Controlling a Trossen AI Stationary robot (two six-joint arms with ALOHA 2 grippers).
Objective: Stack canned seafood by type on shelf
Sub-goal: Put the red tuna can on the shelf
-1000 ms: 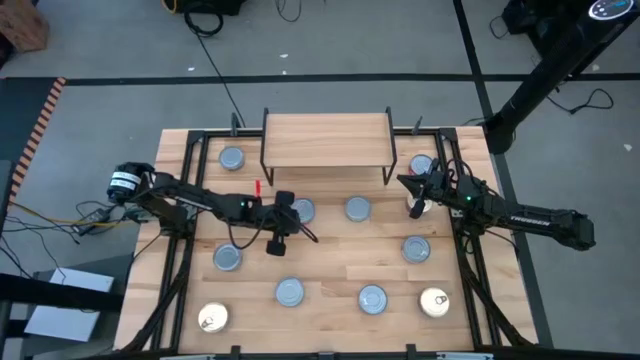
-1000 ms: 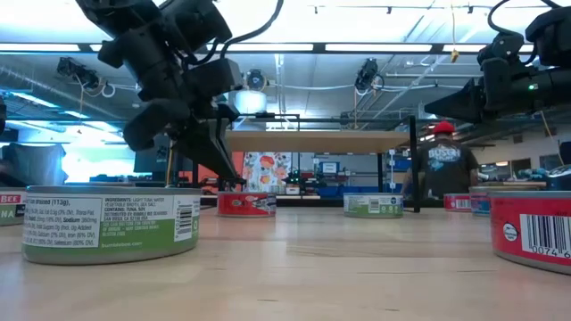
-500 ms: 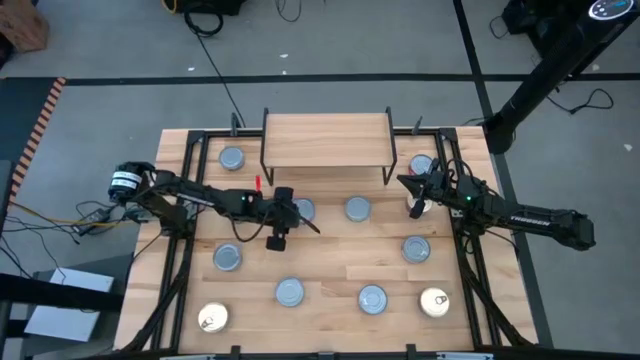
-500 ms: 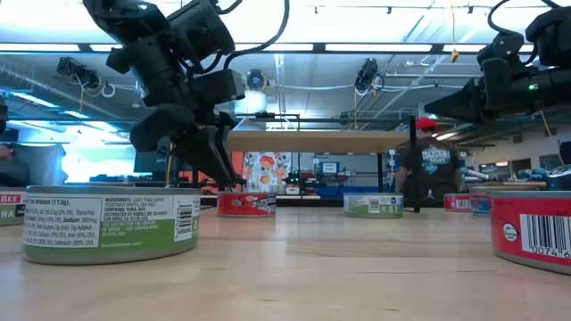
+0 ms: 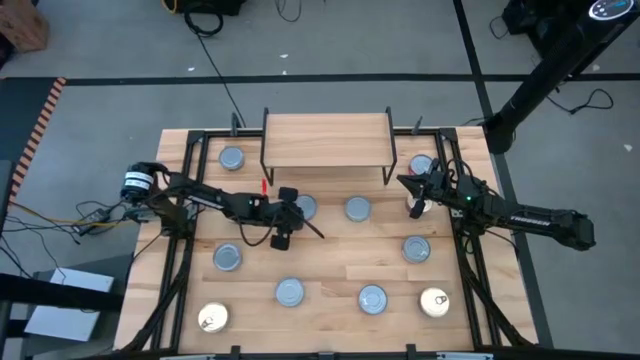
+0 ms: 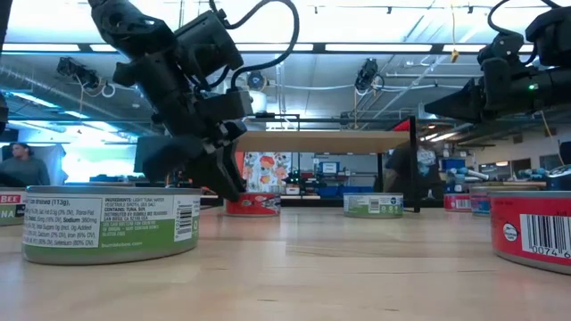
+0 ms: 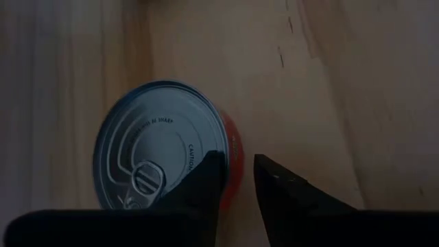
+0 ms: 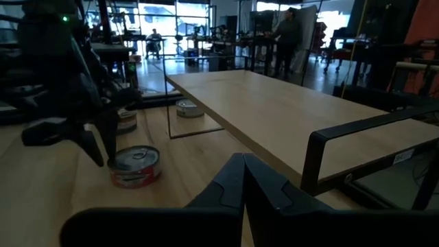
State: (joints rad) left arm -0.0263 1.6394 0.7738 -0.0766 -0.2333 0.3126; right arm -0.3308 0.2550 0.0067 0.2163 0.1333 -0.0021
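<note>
My left gripper [image 5: 305,222] [image 7: 236,175] points down at a tin [image 7: 161,144] [image 5: 303,208] with a silver-blue pull-tab top and a red side, which stands flat on the table in front of the shelf. It is open by a narrow gap. One finger is over the lid's edge and the other just outside the red wall. The shelf [image 5: 326,140] [image 6: 312,141] is a light-wood board on black wire legs at the far edge. My right gripper [image 5: 403,182] [image 8: 243,178] is shut and hovers by the shelf's right leg. My left gripper stands astride the rim [image 7: 230,147] of the red-sided tin, coming from above. Whether either finger touches the tin, I cannot tell.
Several more tins lie flat about the table: silver-blue ones [image 5: 289,291] [image 5: 357,208], gold-topped ones at the near corners [image 5: 213,318] [image 5: 433,301], and a red-labelled one [image 5: 421,165] under my right arm. A green-labelled tin [image 6: 111,223] sits nearest the low camera. People move in the room behind.
My left gripper has moved toward the table's right and down, closing in on the red-sided tin. That tin has shifted slightly to the right; no other tin has moved.
</note>
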